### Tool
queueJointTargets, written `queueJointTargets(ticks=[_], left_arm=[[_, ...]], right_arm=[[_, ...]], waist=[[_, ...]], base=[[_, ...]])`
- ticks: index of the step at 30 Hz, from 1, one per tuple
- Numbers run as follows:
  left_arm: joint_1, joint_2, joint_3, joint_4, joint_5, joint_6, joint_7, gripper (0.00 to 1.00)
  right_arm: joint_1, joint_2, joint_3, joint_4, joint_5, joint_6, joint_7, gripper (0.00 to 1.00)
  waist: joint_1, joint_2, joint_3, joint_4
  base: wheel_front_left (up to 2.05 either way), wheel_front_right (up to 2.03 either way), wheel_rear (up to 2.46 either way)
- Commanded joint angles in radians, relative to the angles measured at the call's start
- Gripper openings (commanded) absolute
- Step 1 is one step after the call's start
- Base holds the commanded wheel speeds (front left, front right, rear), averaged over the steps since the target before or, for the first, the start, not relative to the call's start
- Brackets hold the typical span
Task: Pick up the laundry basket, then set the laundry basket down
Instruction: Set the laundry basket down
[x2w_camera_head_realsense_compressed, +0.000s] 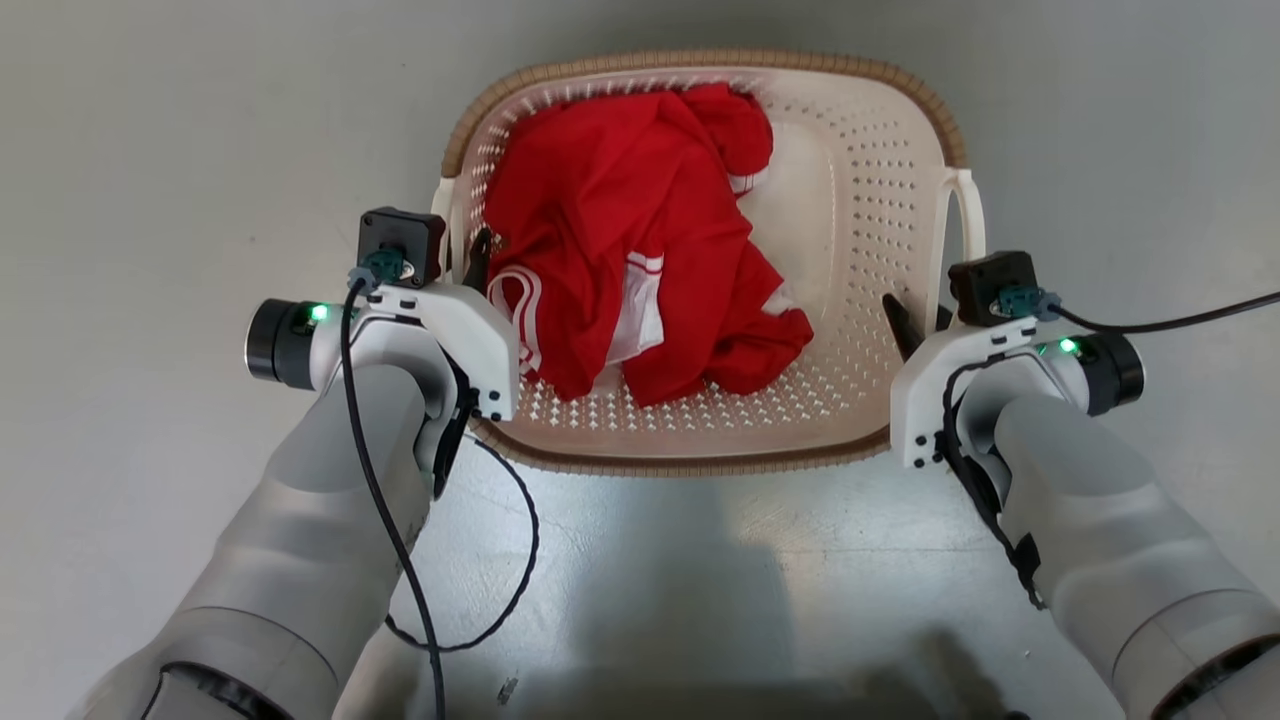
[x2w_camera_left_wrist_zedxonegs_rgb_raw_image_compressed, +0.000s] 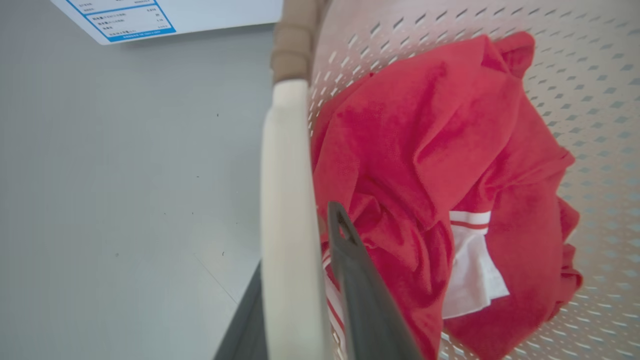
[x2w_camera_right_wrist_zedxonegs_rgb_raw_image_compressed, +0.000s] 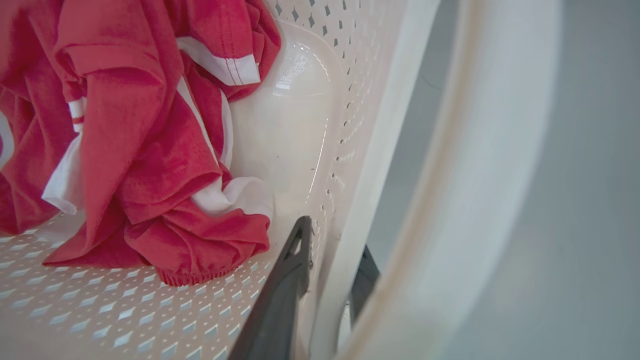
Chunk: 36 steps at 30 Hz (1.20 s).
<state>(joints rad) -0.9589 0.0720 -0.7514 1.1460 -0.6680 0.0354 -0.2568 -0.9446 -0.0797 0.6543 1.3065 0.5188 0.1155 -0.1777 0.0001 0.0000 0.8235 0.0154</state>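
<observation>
**Low over the smooth grey floor (x2w_camera_head_realsense_compressed: 150, 150), a two-sided hold**

Dead centre: the small cream-white perforated plastic laundry basket (x2w_camera_head_realsense_compressed: 905, 120), with a crumpled red-and-white garment (x2w_camera_head_realsense_compressed: 620, 220) inside. The left gripper (x2w_camera_head_realsense_compressed: 470, 265) is at 9 o'clock and the right gripper (x2w_camera_head_realsense_compressed: 915, 320) at 3 o'clock. Each straddles a side wall, one dark finger inside and one outside, jaws nipped narrow on the plastic. Opposite grips should keep the lift level. A blue-edged label (x2w_camera_left_wrist_zedxonegs_rgb_raw_image_compressed: 125, 20) sits at 11 o'clock in the left wrist view.

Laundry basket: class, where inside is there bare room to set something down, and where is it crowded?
Free: the laundry basket floor between the red garment and the right wall, plus a strip along the near wall. Crowded: left half, under the garment; the left pincer and right pincer straddle the side walls.
</observation>
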Motion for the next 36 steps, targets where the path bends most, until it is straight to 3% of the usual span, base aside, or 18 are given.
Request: queueJointTargets(ticks=[1,36], left_arm=[[-0.008,0.007,0.015,-0.023,0.027,-0.008,-0.005,0.0],[-0.056,-0.011,0.189,-0.03,0.203,-0.041,-0.005,0.0]], right_arm=[[0.007,0.029,0.008,-0.017,-0.026,0.015,-0.03,0.0],[-0.03,0.029,-0.242,-0.016,-0.259,0.015,-0.039,0.0]], waist=[[-0.0001,0.0,0.019,0.005],[-0.0001,0.0,0.114,-0.008]], base=[[0.0,0.0,0.0],[0.0,0.0,0.0]])
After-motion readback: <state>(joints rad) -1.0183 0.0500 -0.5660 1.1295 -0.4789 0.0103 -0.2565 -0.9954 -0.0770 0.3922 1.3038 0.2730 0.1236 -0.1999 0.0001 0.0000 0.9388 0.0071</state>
